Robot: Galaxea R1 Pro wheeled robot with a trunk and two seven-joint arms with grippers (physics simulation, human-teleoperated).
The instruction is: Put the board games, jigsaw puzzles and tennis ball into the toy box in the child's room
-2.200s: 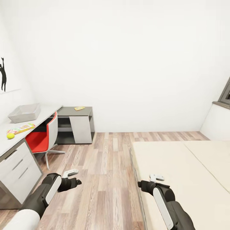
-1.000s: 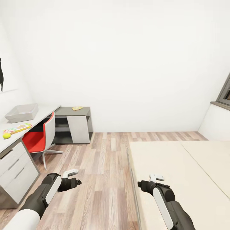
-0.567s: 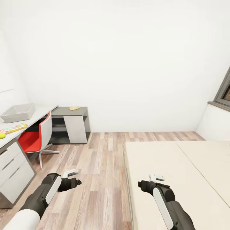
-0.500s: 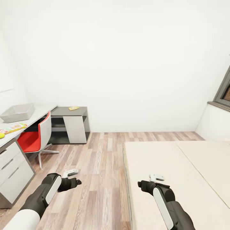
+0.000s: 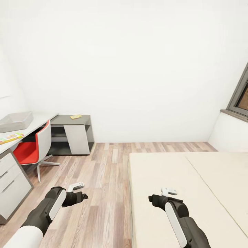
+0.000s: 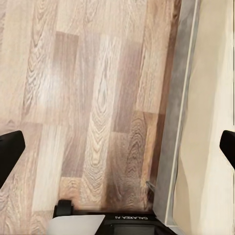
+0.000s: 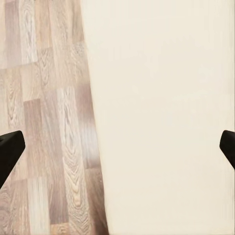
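i have the left gripper (image 5: 76,187) held out over the wood floor (image 5: 103,179), fingers spread wide with nothing between them; in the left wrist view its two dark fingertips (image 6: 10,152) sit at opposite edges with bare planks and the bed's grey side between. the right gripper (image 5: 168,191) hangs over the bed (image 5: 193,179), also wide open and empty, touching nothing; the right wrist view has its fingertips (image 7: 9,149) far apart above the cream top and the bed's edge. off to my left the toy box (image 5: 15,121) sits on the counter (image 5: 36,123), and nearer me a flat colourful toy (image 5: 10,138) lies on the same counter, too small to tell which one. a red-and-white chair (image 5: 32,150) stands tucked beside the counter. on top of the dark grey cabinet at the counter's far end lies a small yellowish flat thing (image 5: 75,116).
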